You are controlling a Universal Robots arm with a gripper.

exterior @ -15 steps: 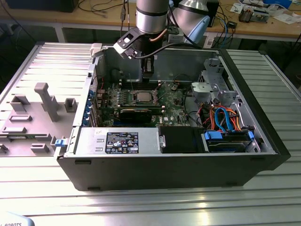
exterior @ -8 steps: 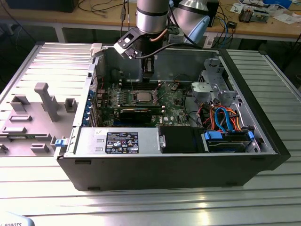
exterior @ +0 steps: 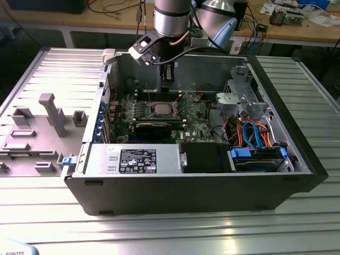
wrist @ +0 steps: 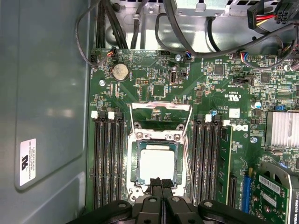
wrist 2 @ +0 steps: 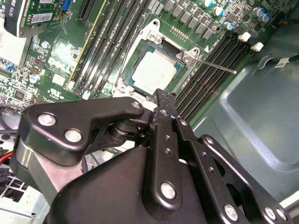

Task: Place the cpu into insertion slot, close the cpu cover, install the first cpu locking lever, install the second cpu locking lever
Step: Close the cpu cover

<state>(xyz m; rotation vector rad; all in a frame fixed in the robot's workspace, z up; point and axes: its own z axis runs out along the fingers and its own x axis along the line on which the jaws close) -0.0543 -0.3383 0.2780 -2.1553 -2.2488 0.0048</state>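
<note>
The cpu (wrist: 157, 163), a flat silver-topped square, lies in the insertion slot (wrist: 130, 154) on the green motherboard; it appears too in the second wrist view (wrist 2: 154, 71) and the exterior view (exterior: 161, 110). The cpu cover (wrist: 161, 105), a thin silver frame, stands swung open beyond the slot. A thin wire locking lever (wrist: 189, 140) runs unlatched along one side of the slot, and its rod (wrist 2: 217, 65) sticks out free. My gripper (wrist: 161, 183) hovers just above the cpu's near edge with its black fingers (wrist 2: 163, 98) shut and nothing between them. In the exterior view the gripper (exterior: 168, 79) hangs inside the case.
Black memory slots (wrist: 110, 158) flank the socket on both sides. A graphics card (exterior: 154, 126) lies in front of the socket. The power supply (exterior: 135, 159) and a drive cage with blue and orange cables (exterior: 255, 135) fill the case's front. A grey fixture plate (exterior: 37, 133) sits at the exterior view's left.
</note>
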